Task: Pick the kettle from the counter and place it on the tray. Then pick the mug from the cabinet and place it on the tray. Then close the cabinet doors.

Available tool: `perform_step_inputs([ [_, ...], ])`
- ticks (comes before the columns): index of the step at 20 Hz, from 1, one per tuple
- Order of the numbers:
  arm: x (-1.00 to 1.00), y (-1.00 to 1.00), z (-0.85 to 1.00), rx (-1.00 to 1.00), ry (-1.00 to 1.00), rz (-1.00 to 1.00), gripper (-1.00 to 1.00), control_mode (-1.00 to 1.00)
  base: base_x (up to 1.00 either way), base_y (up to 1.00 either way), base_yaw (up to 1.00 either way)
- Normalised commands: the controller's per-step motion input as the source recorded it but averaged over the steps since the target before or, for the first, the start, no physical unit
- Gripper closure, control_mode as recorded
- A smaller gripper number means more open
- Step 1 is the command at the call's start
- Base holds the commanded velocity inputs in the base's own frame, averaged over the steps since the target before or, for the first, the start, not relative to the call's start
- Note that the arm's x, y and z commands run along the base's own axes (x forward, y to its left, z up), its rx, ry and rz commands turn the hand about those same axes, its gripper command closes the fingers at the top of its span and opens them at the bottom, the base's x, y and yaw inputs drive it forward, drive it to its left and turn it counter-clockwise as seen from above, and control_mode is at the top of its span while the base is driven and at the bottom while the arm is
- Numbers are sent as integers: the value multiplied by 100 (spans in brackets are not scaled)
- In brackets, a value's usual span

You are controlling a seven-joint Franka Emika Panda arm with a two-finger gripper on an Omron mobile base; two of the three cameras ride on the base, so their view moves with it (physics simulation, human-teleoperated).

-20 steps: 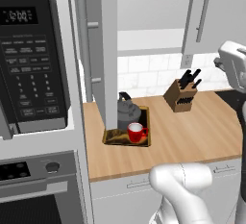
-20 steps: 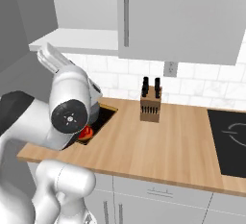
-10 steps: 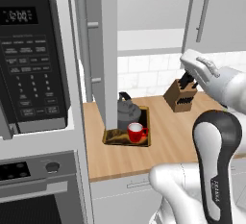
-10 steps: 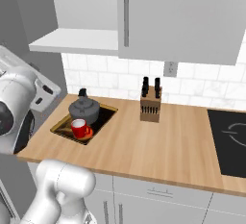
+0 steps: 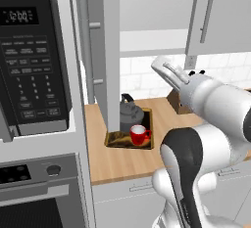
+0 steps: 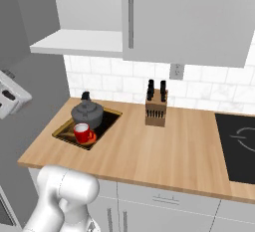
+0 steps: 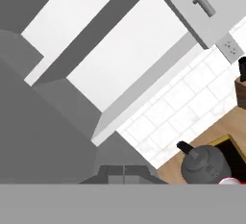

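The kettle (image 6: 87, 113) and the mug (image 6: 82, 132) both sat on the tray (image 6: 110, 120), the mug just in front of the kettle and touching or nearly touching it. So the two placing steps looked done, judging from how things lay. What remained was the cabinet doors. The left door (image 5: 102, 51) stood swung out, edge-on above the tray, and the cabinet (image 6: 79, 42) shelf behind it was bare. The right door (image 6: 184, 17) appeared closed in the right base view.

The jaws were closed and held nothing; their tips (image 7: 124, 174) pointed toward the open left door, away from the tray.

Room to move seemed tight on the side of the tray away from the knife block (image 6: 156, 107): the open door hung close over the tray's corner, with the microwave (image 5: 30, 56) column beyond it. Toward the knife block, the bench (image 6: 164, 151) offered open space, so a push on the door would likely come from that side.
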Motion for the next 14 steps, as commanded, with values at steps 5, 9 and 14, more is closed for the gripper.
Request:
perform_step_inputs([
  [5, -11, 52, 0, -3, 6, -9, 100, -100, 0, 0, 0],
  [9, -11, 61, 0, -3, 0, -9, 100, -100, 0, 0, 0],
  [14, -19, 57, -7, 0, -6, -6, 100, -100, 0, 0, 0],
])
